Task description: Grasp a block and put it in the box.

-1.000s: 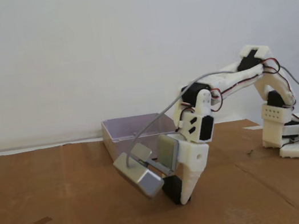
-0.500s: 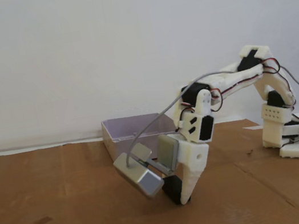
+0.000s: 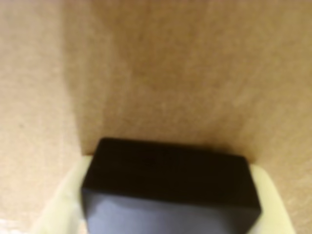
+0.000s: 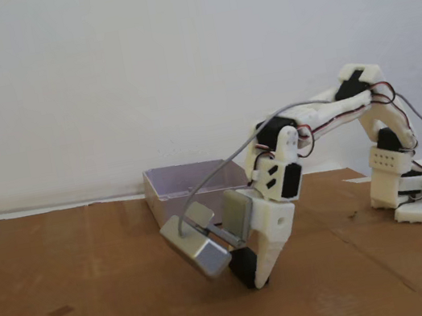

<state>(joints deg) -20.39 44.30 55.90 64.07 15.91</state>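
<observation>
My gripper (image 4: 252,275) is down at the cardboard (image 4: 96,293), its pale fingers (image 3: 61,204) pinching the block (image 3: 170,183) from both sides so I can lift it. The box (image 4: 190,179) waits just behind, farther from the camera.

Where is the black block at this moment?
The block sits low in the wrist view between the two pale fingers. In the fixed view it is at the claw tip on the cardboard, in front of the box.

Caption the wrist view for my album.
Black block between pale fingers, resting on brown cardboard.
</observation>
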